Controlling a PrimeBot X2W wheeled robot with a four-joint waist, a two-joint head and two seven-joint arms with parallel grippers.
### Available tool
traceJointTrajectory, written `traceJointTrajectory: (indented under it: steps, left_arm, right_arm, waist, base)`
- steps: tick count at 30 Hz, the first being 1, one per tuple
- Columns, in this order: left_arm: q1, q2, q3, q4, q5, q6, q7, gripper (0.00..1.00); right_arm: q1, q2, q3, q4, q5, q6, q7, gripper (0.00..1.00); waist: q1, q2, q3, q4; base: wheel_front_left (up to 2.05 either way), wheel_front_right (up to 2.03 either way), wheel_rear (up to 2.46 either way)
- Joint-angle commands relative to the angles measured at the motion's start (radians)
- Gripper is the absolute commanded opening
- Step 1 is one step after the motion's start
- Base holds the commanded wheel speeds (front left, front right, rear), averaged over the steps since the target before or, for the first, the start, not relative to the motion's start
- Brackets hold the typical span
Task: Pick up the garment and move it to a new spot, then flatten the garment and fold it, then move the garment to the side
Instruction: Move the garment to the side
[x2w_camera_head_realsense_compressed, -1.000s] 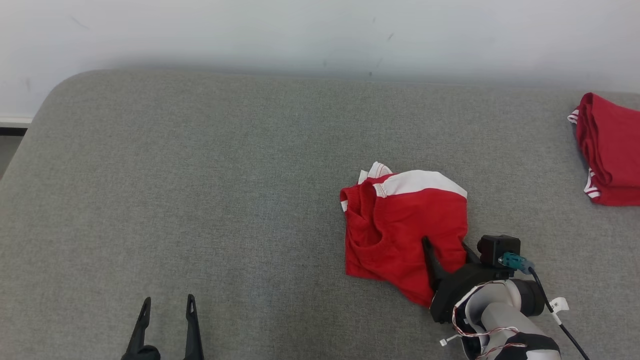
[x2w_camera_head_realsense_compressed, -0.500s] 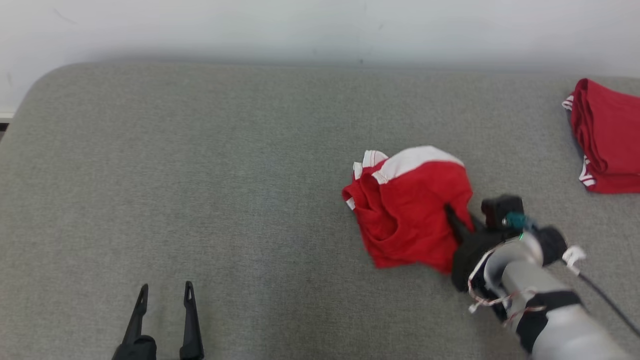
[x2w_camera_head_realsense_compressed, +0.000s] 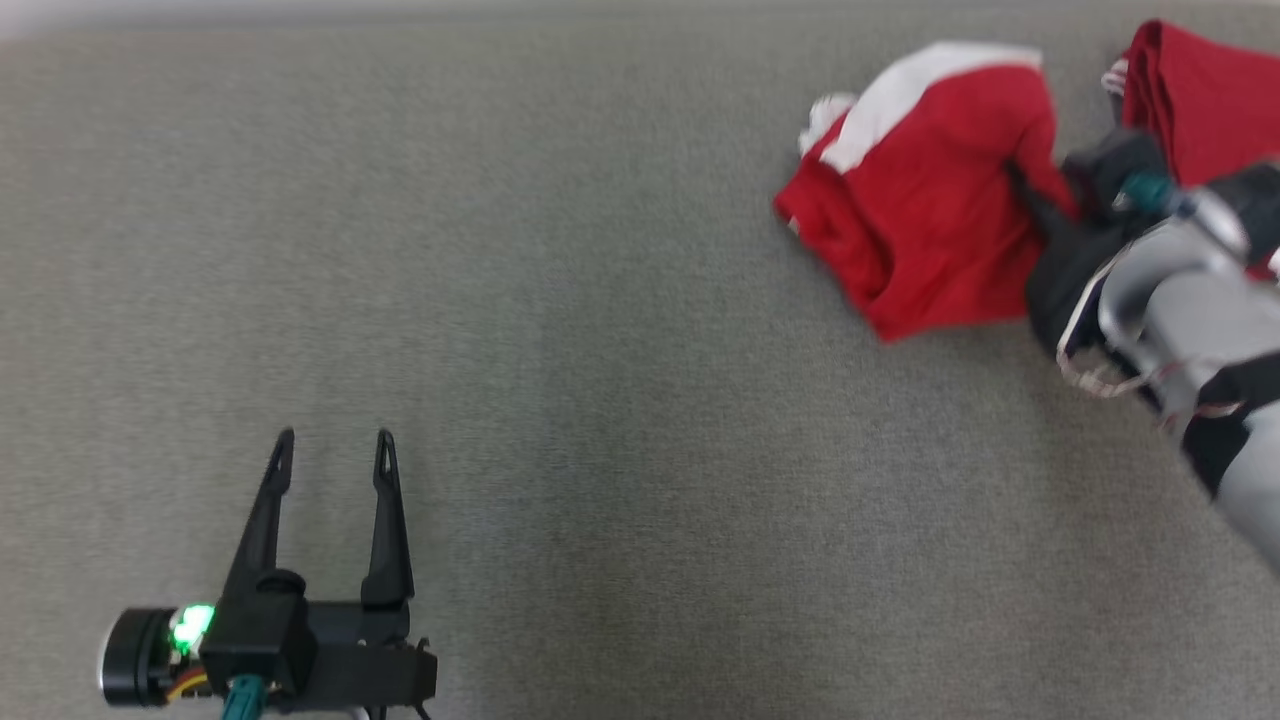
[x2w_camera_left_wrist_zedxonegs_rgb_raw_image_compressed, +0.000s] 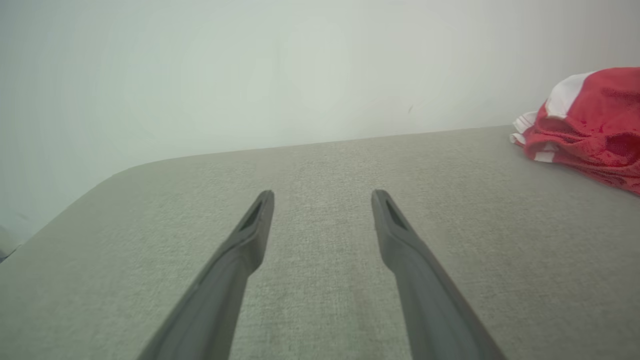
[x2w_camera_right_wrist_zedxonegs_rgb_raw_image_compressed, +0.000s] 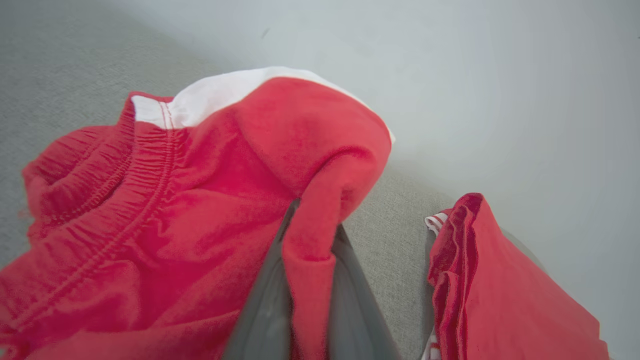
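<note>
The garment (x2w_camera_head_realsense_compressed: 920, 200) is a crumpled red piece with white panels and an elastic waistband, at the upper right of the grey surface. My right gripper (x2w_camera_head_realsense_compressed: 1020, 185) is shut on a fold at its right edge; in the right wrist view the red cloth (x2w_camera_right_wrist_zedxonegs_rgb_raw_image_compressed: 200, 210) is pinched between the two fingers (x2w_camera_right_wrist_zedxonegs_rgb_raw_image_compressed: 270, 300) and bunches over their tips. The garment (x2w_camera_left_wrist_zedxonegs_rgb_raw_image_compressed: 590, 130) also shows at the far right of the left wrist view. My left gripper (x2w_camera_head_realsense_compressed: 330, 450) stands open at the lower left, nothing between its fingers (x2w_camera_left_wrist_zedxonegs_rgb_raw_image_compressed: 250, 235), well away from the garment.
A second red garment (x2w_camera_head_realsense_compressed: 1200, 90), folded, lies at the top right just beyond the held one; it shows at the lower right (x2w_camera_right_wrist_zedxonegs_rgb_raw_image_compressed: 500, 290) of the right wrist view. A pale wall (x2w_camera_left_wrist_zedxonegs_rgb_raw_image_compressed: 250, 75) rises behind the grey padded surface (x2w_camera_head_realsense_compressed: 600, 350).
My right gripper has shut on the garment's edge and carried it away from me toward the folded one. The head camera has tilted down, so the whole picture shifted.
</note>
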Motion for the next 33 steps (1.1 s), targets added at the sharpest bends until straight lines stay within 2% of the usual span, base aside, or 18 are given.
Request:
traceJointTrajectory:
  steps: [1, 5, 13, 18, 25, 33]
  left_arm:
    - [-0.028, 0.006, -0.001, -0.016, 0.014, -0.006, -0.003, 1.00]
    - [-0.066, 0.016, -0.014, -0.052, 0.023, -0.015, -0.003, 1.00]
    - [-0.068, 0.049, -0.027, -0.153, 0.038, -0.001, -0.003, 1.00]
    - [-0.071, 0.078, -0.038, -0.223, 0.047, 0.007, -0.003, 1.00]
    - [-0.089, 0.132, -0.051, -0.307, 0.064, 0.020, -0.003, 1.00]
    - [-0.097, 0.179, -0.067, -0.364, 0.068, 0.046, -0.003, 1.00]
  right_arm:
    - [-0.050, -0.024, 0.018, -0.006, 0.010, -0.002, 0.003, 0.00]
    - [-0.149, -0.084, 0.094, -0.020, 0.025, -0.002, 0.024, 0.00]
    - [-0.300, -0.230, 0.235, -0.082, 0.104, -0.002, 0.061, 0.00]
    - [-0.373, -0.292, 0.311, -0.114, 0.164, -0.002, 0.091, 0.00]
    - [-0.472, -0.333, 0.365, -0.123, 0.172, -0.002, 0.062, 0.00]
    - [-0.528, -0.356, 0.389, -0.087, 0.140, -0.002, 0.054, 0.00]
  waist:
    - [-0.0001, -0.0001, 0.094, -0.065]
    - [-0.0001, -0.0001, 0.154, -0.088]
    - [-0.0001, -0.0001, 0.224, -0.150]
    - [-0.0001, -0.0001, 0.271, -0.194]
    - [-0.0001, -0.0001, 0.340, -0.258]
    - [-0.0001, -0.0001, 0.380, -0.292]
  base:
    - [0.00, 0.00, 0.00]
    - [0.00, 0.00, 0.00]
    - [0.00, 0.00, 0.00]
    - [0.00, 0.00, 0.00]
    - [0.00, 0.00, 0.00]
    - [0.00, 0.00, 0.00]
